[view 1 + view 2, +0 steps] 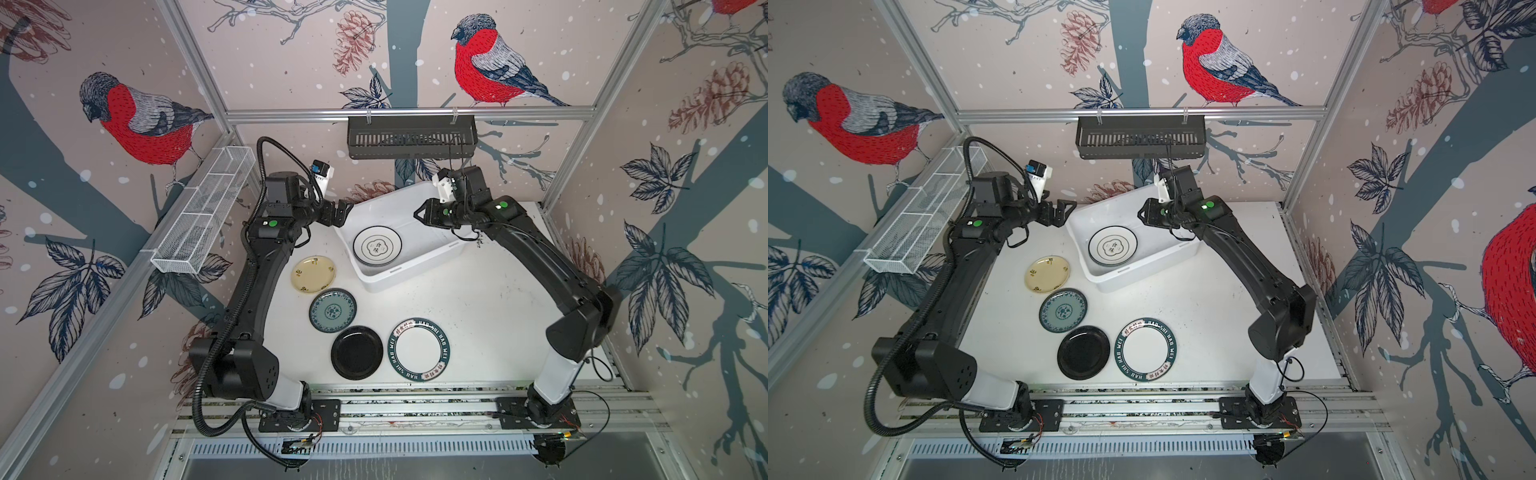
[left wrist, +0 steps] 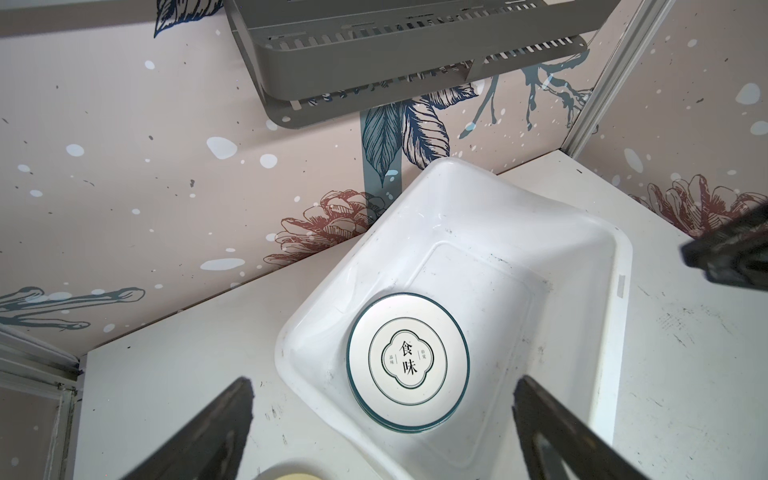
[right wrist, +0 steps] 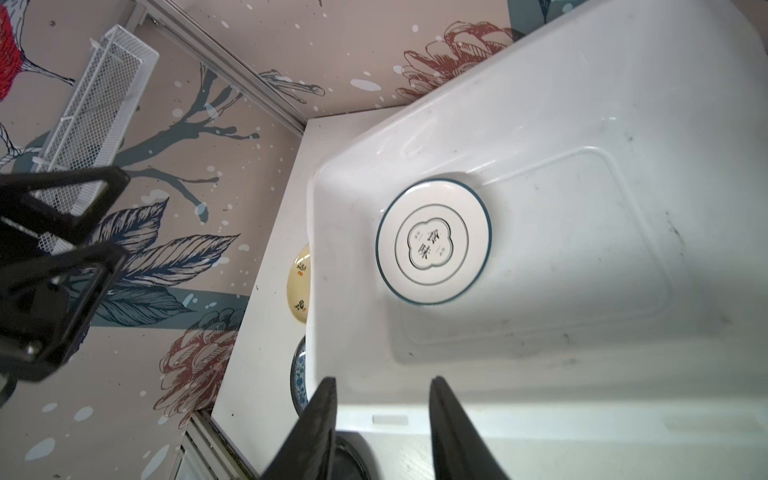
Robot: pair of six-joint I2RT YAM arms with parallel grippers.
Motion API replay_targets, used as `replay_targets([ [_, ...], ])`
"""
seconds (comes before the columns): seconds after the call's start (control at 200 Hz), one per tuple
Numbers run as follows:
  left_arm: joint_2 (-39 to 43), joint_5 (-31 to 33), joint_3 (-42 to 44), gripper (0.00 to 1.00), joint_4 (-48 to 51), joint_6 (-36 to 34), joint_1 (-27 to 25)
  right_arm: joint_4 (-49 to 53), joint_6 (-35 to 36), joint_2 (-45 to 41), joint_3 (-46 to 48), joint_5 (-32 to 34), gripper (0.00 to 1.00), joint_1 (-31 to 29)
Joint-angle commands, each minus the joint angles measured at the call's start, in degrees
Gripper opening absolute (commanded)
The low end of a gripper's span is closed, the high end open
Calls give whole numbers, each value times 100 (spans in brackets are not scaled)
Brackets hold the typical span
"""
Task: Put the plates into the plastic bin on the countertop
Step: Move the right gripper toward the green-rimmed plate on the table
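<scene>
The left gripper is held spread wide, the right gripper partly spread, both empty, at 10 and 2 o'clock of the emblem plate stacked in the plastic bin. Four plates are left on the countertop at the bin's 7 o'clock, so another pick is judged due.

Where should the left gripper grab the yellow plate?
Probably its far rim, from above, one finger inside the lip, one outside. The yellow plate lies flat, face up; the teal plate crowds its near edge and the bin its right, while the open left gripper hangs beyond it.
</scene>
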State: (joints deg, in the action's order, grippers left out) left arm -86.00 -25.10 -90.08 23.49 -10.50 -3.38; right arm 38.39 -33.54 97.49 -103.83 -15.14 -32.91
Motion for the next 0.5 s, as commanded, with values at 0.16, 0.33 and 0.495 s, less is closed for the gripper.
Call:
replay_targets([
  [0.16, -106, -51, -213, 97, 124, -41, -13, -411, -768, -2339, 2547, 553, 43, 48],
  [0.33, -128, -39, -267, 97, 193, 46, -99, -299, -1146, -3572, 3748, 635, 45, 150],
  [0.495, -69, 14, -234, 97, 288, 31, -163, -326, -1467, -4396, 4763, 320, 49, 231],
])
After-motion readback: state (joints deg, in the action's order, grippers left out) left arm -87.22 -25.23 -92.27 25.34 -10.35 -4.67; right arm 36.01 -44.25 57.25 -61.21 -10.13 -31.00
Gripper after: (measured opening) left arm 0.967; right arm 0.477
